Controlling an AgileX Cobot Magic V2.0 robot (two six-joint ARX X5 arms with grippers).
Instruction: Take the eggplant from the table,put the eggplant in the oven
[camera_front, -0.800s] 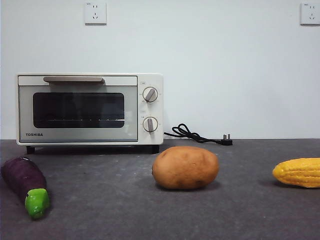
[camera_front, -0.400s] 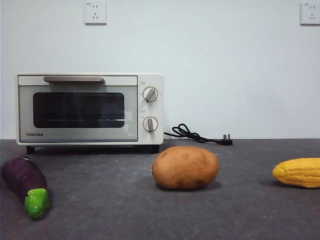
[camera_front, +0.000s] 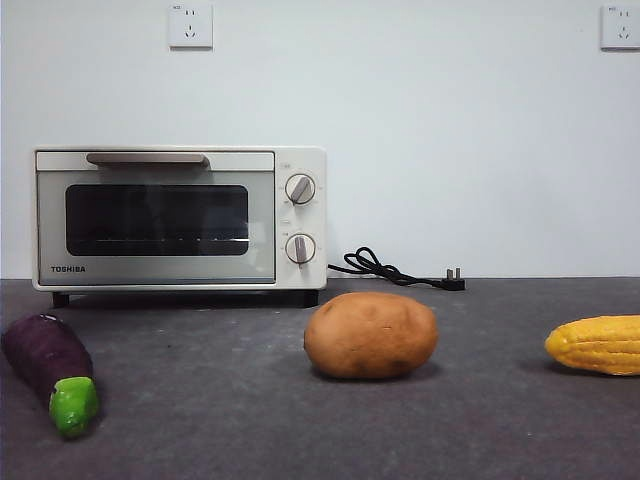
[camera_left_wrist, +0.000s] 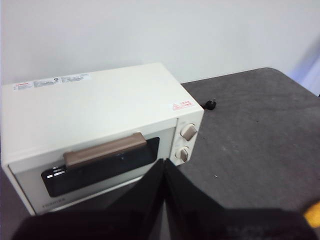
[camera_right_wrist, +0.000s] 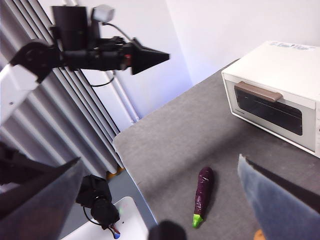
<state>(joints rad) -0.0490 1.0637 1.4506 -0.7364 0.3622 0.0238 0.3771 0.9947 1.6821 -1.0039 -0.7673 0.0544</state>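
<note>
The dark purple eggplant (camera_front: 48, 367) with its green stem cap lies on the grey table (camera_front: 200, 420) at the front left, stem end nearest the camera. Behind it stands the cream-white oven (camera_front: 180, 218) with its door closed. No arm shows in the front view. In the left wrist view my left gripper (camera_left_wrist: 165, 167) is shut and empty, high above the oven (camera_left_wrist: 95, 107) and its beige handle (camera_left_wrist: 105, 150). From the right wrist view my right gripper (camera_right_wrist: 160, 162) is open, high over the table, with the eggplant (camera_right_wrist: 203, 194) far below between its jaws and the oven (camera_right_wrist: 280, 92) beyond.
A brown potato (camera_front: 371, 335) sits mid-table and a yellow corn cob (camera_front: 597, 344) at the right edge. The oven's black cord and plug (camera_front: 395, 269) lie along the back wall. The left arm (camera_right_wrist: 90, 47) shows high in the right wrist view.
</note>
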